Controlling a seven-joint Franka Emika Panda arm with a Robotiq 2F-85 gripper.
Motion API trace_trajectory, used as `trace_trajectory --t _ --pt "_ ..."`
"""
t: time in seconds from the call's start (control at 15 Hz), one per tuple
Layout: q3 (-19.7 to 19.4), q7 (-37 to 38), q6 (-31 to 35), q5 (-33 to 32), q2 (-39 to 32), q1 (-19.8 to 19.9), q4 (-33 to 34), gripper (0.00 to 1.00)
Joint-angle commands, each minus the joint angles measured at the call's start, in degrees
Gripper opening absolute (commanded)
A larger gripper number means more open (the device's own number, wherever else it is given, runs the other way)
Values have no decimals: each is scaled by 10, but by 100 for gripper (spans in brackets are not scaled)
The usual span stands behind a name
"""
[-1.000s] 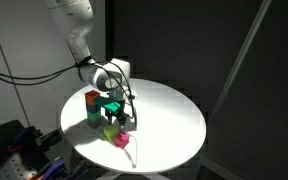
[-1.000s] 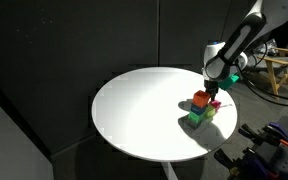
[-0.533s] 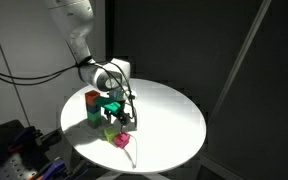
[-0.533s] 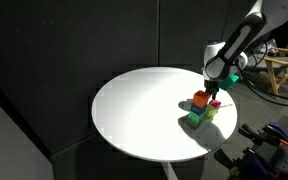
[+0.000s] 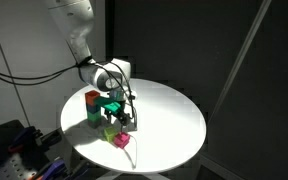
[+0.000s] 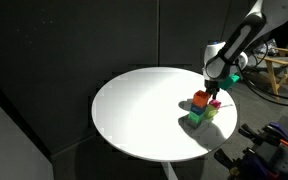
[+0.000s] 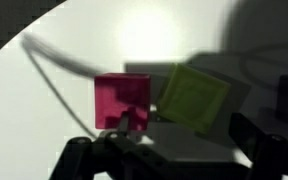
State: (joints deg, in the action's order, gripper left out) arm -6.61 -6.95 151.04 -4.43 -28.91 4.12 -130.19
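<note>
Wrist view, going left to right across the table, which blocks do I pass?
pink block → yellow-green block

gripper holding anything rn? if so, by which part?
Nothing is held. The gripper stands open just above the pink block, which sits on the white table beside a yellow-green block.
</note>
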Motion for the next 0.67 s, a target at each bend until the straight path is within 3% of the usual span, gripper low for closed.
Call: trace_trajectory --t 0.0,0.6 --pt "-8 22 -22 -16 13 -5 4 100" --pt "-17 36 -44 -29 40 -12 -2 100"
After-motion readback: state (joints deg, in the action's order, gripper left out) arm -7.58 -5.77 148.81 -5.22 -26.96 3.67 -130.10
